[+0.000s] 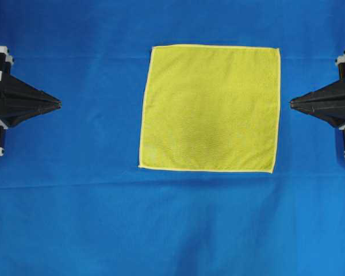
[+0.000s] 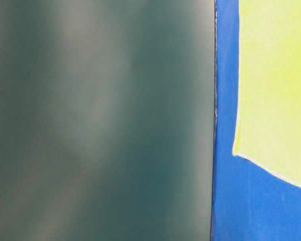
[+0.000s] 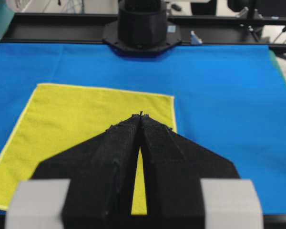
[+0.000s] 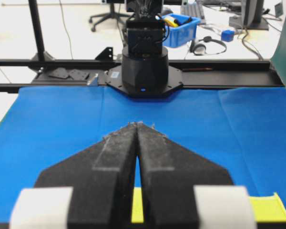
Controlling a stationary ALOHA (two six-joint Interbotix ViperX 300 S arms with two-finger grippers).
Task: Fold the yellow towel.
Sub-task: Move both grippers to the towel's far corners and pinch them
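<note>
I see the yellow towel [image 1: 210, 108] lying flat on the blue cloth [image 1: 75, 218], a bit right of the middle. My left gripper [image 1: 58, 104] and right gripper [image 1: 292, 103] are pinched together, holding nothing, one on each side of it.

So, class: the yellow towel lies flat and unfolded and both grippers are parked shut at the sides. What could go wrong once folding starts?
1. The yellow towel lies flat on the blue cloth covering the table; a pinch at its edge might catch that cloth too.
2. The towel sits nearer the right gripper than the left gripper, so uneven reaches could skew the fold.
3. Both grippers are shut; they must open before descending, or they will just push the towel.
</note>
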